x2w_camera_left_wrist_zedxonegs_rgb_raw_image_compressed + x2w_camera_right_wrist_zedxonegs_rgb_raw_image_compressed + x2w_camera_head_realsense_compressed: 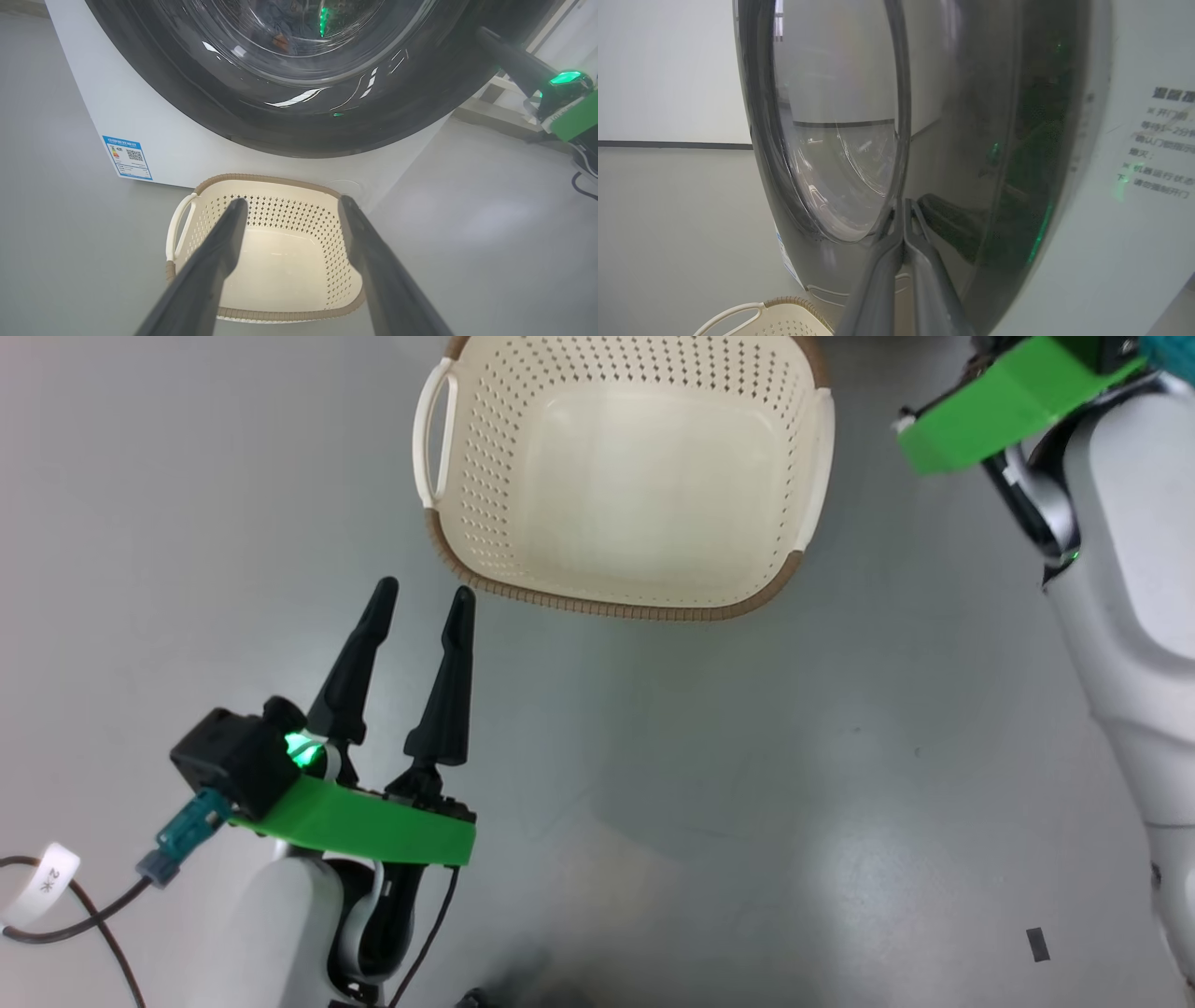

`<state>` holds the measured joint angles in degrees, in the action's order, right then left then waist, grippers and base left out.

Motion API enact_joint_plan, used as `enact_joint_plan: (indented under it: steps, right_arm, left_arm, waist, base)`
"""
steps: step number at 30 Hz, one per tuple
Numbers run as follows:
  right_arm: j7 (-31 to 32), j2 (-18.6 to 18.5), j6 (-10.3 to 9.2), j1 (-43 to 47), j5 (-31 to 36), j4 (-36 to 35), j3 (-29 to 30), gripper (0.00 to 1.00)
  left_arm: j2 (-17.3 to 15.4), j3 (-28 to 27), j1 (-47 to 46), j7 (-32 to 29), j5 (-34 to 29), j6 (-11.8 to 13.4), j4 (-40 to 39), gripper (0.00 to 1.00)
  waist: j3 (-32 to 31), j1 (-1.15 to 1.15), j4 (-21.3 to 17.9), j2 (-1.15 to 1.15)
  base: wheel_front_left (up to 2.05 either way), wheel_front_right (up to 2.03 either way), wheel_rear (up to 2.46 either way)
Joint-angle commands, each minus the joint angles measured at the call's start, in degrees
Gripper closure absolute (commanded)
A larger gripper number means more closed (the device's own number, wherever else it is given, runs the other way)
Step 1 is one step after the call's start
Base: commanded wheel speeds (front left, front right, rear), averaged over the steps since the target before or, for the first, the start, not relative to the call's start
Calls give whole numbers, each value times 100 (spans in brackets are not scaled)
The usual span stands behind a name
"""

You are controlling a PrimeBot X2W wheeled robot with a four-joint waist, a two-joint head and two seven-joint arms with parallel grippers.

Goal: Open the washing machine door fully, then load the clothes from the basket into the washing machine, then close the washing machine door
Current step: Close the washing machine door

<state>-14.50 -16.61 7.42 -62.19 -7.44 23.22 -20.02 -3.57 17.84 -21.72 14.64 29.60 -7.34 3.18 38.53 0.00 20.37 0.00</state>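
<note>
Left gripper (423, 590) hangs over the grey floor (747, 803), its 2 fingers spread wide with nothing between them, pointing at the basket (607, 607) from just short of its brown rim. Basket sits on the floor, upright, bare cream bottom showing, 1 handle on the robot's left. Directly behind it stands the washing machine (163, 126), white front, blue label (127, 157) low on the left. The washing machine door (303, 121) lies against that front; cannot tell whether it is latched. Through the glass, dimly, the clothes (282, 35): blue fabric with an orange-brown patch, inside the drum. Right gripper (906, 205) has its fingers pressed together, holding nothing, tips up against the door's black rim just beside the glass edge.
</note>
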Motion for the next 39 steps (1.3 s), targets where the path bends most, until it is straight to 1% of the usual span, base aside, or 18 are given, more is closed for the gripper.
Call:
enact_joint_plan:
  steps: [1,5,8,13,18,29,39]
  right_arm:
    - [48,97,7,-79,42,-87,-14,100]
    - [92,54,7,-379,117,65,32,100]
    - [107,74,7,-593,259,175,175,100]
    - [153,188,7,-899,555,332,560,100]
    - [161,347,7,-1025,843,365,810,100]
    - [103,515,7,-957,1025,470,945,100]
    - [-9,586,7,-499,809,634,840,100]
  left_arm:
    - [-129,-177,-78,36,27,-14,-112,0]
    - [-102,-140,-106,36,41,-14,-98,0]
    - [-82,-120,-128,36,55,-14,-94,0]
    - [-53,-77,-165,36,75,-14,-89,0]
    - [-32,-64,-189,36,82,-14,-85,0]
    - [-5,-82,-209,36,80,-14,-21,0]
    - [-57,-192,-65,36,-23,-14,2,0]
  waist:
    - [86,0,66,0]
    - [146,0,106,0]
    - [196,0,129,0]
    - [270,0,170,0]
    - [317,0,190,0]
    - [245,0,168,0]
    - [-245,0,3,0]
  base:
    - [0,0,0]
    - [0,0,0]
    - [0,0,0]
    - [0,0,0]
    - [0,0,0]
    - [0,0,0]
    - [0,0,0]
